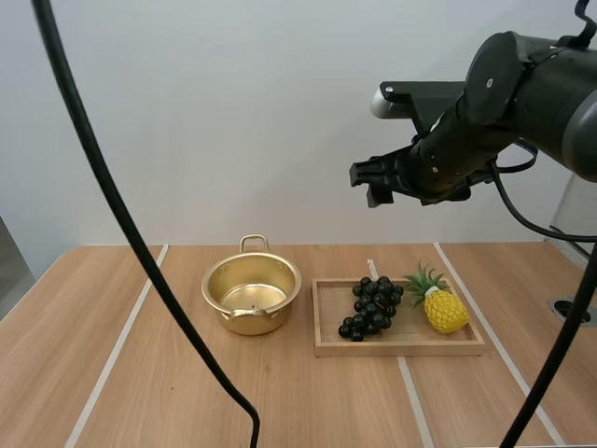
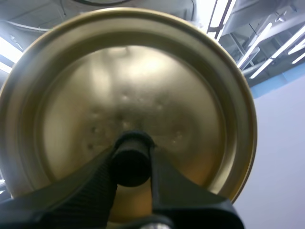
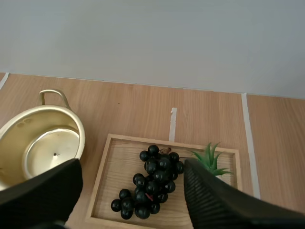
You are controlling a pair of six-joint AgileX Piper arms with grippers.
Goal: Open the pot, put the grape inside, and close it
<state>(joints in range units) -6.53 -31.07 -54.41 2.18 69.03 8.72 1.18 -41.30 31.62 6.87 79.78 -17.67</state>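
The gold pot (image 1: 251, 294) stands open and empty on the table, left of the wooden tray (image 1: 326, 343). A bunch of dark grapes (image 1: 371, 306) lies in that tray. My right gripper (image 1: 377, 185) hangs high above the tray; its wrist view shows its fingers (image 3: 217, 202) spread apart, the grapes (image 3: 152, 180) and the pot (image 3: 43, 145) far below. In the left wrist view my left gripper (image 2: 132, 162) is shut on the black knob (image 2: 131, 160) of the gold lid (image 2: 128, 102), lifted away from the pot.
A small toy pineapple (image 1: 438, 303) lies at the tray's right end beside the grapes. Pale tape lines (image 1: 117, 347) run across the wooden table. A wall stands close behind the table.
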